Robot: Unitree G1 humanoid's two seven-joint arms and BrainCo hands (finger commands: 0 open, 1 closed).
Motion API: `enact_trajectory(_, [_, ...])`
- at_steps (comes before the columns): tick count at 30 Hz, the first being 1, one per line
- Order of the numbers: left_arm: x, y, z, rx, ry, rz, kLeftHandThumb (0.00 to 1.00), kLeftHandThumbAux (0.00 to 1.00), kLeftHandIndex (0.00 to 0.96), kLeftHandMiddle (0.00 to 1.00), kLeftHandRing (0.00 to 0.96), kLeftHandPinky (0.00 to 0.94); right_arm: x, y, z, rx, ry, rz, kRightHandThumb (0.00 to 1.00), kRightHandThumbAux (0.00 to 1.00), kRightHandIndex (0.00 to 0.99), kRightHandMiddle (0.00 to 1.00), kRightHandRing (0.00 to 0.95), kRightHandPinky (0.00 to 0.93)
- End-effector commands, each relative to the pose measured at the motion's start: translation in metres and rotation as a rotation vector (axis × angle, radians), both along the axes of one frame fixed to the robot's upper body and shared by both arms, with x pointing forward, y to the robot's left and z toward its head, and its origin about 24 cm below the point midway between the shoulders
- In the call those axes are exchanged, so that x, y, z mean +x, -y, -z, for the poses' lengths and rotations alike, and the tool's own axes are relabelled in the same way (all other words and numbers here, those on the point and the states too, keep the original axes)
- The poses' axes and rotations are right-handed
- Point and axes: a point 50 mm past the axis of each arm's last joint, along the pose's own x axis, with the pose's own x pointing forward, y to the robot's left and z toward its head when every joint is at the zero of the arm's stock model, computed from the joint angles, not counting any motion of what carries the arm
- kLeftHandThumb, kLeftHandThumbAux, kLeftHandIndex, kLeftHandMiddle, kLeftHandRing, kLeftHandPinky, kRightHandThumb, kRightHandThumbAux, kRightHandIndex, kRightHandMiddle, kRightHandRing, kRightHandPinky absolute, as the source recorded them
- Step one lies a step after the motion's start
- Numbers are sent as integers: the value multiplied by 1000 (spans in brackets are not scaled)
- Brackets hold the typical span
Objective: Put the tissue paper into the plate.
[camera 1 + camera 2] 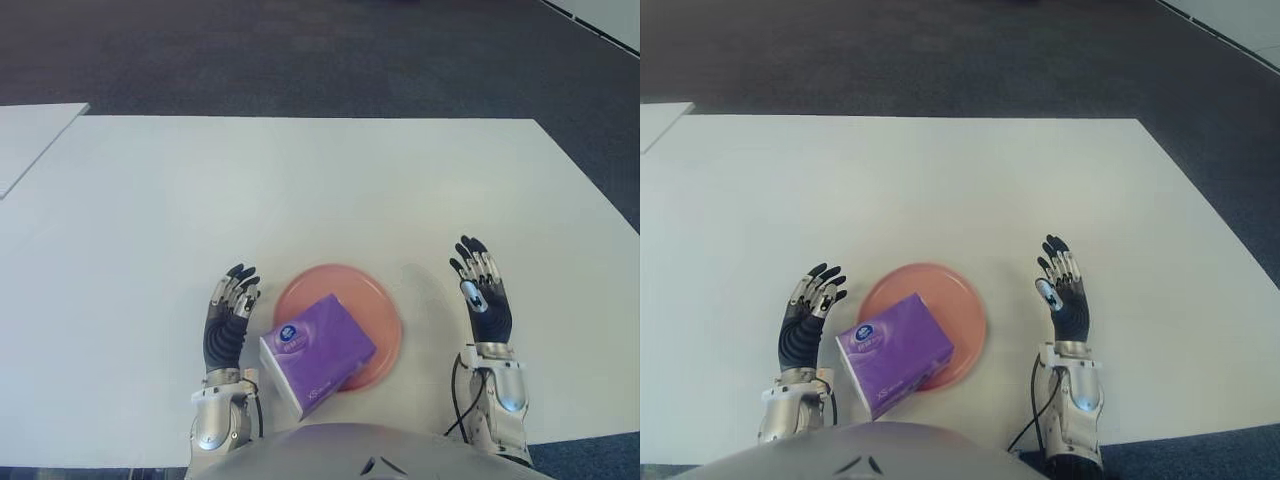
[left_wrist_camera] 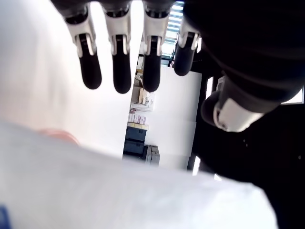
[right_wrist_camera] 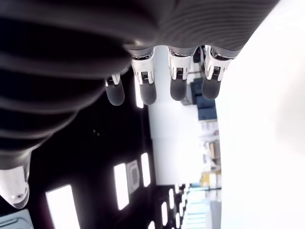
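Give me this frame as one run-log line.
tissue pack: partly on plate, near corner overhanging onto table | left hand: open, left of pack | right hand: open, right of plate

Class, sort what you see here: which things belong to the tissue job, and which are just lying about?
Job: purple tissue pack, lying partly on the round pink plate; open left hand; open right hand.

Lying about: white table; white board at its far-left corner.

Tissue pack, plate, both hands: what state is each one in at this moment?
Tissue pack: lying on the plate's near-left part, overhanging its rim, held by neither hand.
Plate: flat on the white table, partly covered by the pack.
Left hand: open, empty, left of the pack.
Right hand: open, empty, right of the plate.
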Motion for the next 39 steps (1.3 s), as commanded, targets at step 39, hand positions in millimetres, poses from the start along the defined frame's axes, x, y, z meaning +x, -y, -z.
enact_trajectory(39, [-1, -8, 8, -25, -19, -54, 187, 527, 187, 219, 256, 299, 1, -23, 23, -26, -292, -55, 240, 565, 110, 113, 55, 14])
